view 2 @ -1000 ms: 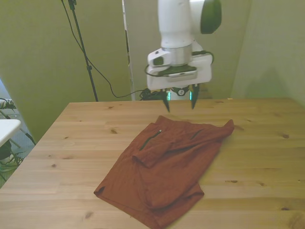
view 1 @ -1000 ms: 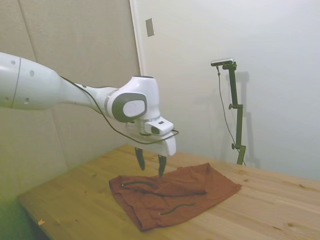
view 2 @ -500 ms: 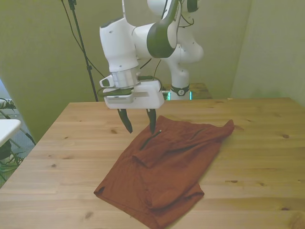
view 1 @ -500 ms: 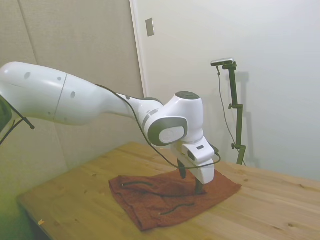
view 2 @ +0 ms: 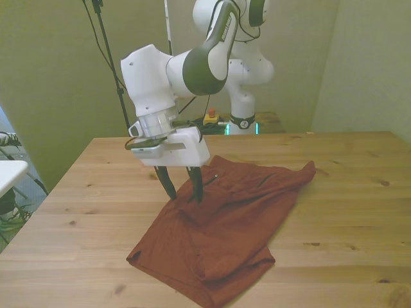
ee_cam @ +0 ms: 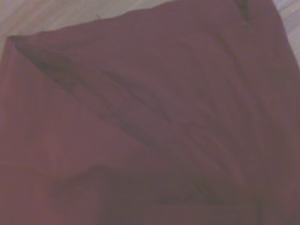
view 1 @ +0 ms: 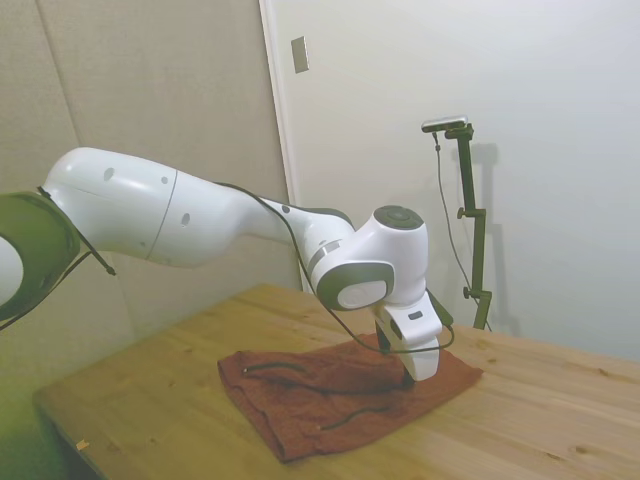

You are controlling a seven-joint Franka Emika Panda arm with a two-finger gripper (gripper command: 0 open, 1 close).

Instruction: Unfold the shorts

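On the pale wooden table (view 2: 359, 212), the rust-brown folded fabric shorts (view 2: 225, 224) lie mid-table. The hand (view 2: 183, 190), fingers apart and empty, is reaching; next it must pinch the folded flap.

Matt cloth shorts (view 2: 221, 224) on knotty wooden table (view 2: 347, 212).

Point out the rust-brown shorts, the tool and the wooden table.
Rust-brown fabric shorts (view 2: 237, 224): front view, middle of the folded cloth.
Tool (view 2: 182, 188): front view, midway between its dark fingertips.
Wooden table (view 2: 359, 212): front view, bare planks beside the shorts.
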